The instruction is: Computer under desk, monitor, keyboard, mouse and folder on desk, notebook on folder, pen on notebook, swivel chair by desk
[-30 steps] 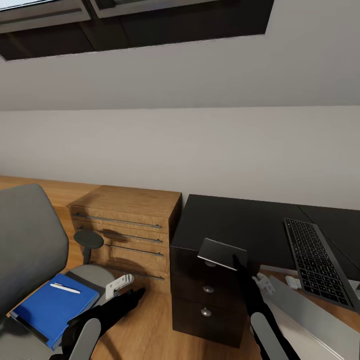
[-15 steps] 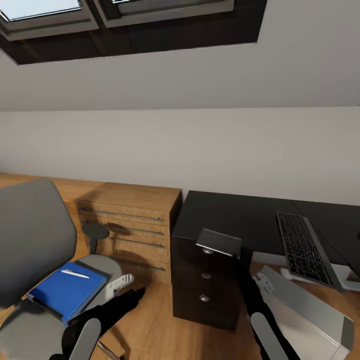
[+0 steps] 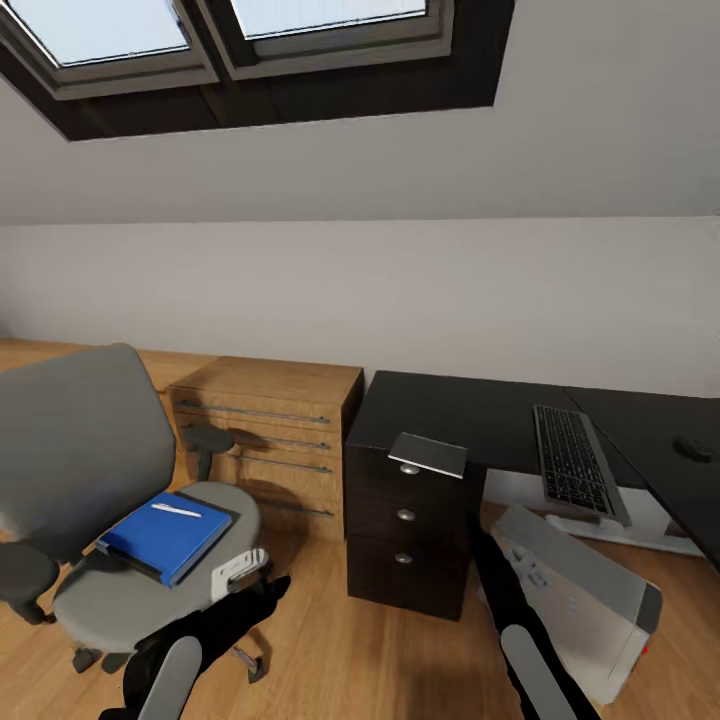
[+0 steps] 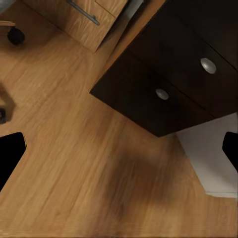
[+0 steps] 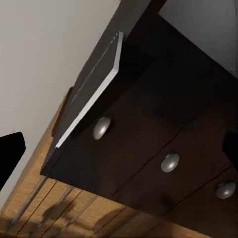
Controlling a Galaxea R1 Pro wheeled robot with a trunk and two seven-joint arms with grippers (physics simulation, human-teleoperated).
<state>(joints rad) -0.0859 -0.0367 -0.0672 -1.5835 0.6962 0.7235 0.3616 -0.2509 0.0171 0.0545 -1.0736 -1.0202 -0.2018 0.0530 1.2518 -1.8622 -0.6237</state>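
Observation:
The grey swivel chair stands at the left. On its seat lies a flat blue cover over a darker layer, with a white pen on top; I cannot tell folder from notebook. The black desk carries the dark keyboard and, at the far right, the mouse. A grey computer case lies tilted on the floor by the desk. My left gripper hangs open over the floor. Also open, my right gripper faces the desk's drawers.
A thin grey slab overhangs the black drawer unit. A wooden dresser stands between chair and desk. Something white lies under the desk below the keyboard. Skylights sit in the sloped ceiling. Wooden floor lies ahead.
The whole picture has shifted: the camera has drawn back and risen, so more of the chair, the computer case, the mouse and the skylights shows. Both arms look unmoved.

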